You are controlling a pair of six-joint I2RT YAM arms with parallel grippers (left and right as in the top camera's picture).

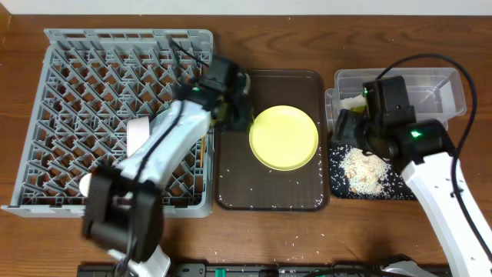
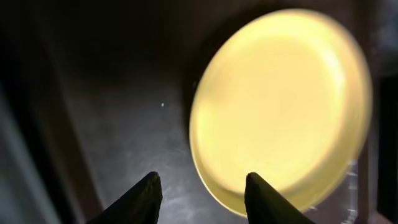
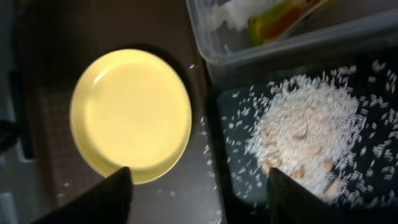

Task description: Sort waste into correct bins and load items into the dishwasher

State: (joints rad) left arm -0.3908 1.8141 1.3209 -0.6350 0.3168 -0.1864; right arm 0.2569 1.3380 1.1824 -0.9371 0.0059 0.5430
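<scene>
The round yellow plate (image 1: pixel 283 137) lies flat on a dark brown serving tray (image 1: pixel 269 196). My left gripper (image 1: pixel 240 109) hovers at the plate's left edge. In the left wrist view it is open and empty (image 2: pixel 202 186), with the plate (image 2: pixel 280 106) just ahead. My right gripper (image 1: pixel 344 127) is open and empty (image 3: pixel 199 193) between the plate (image 3: pixel 130 115) and the black tray (image 1: pixel 400 188). A pile of rice (image 3: pixel 311 130) lies in the black tray. The clear tub (image 1: pixel 453 92) holds the snack wrapper (image 3: pixel 280 18) and white paper (image 3: pixel 236 9).
The grey dish rack (image 1: pixel 77 85) fills the left side, with two white items (image 1: pixel 138 131) among its pegs. Loose rice grains lie on the brown tray and on the wooden table (image 1: pixel 323 235) in front of it.
</scene>
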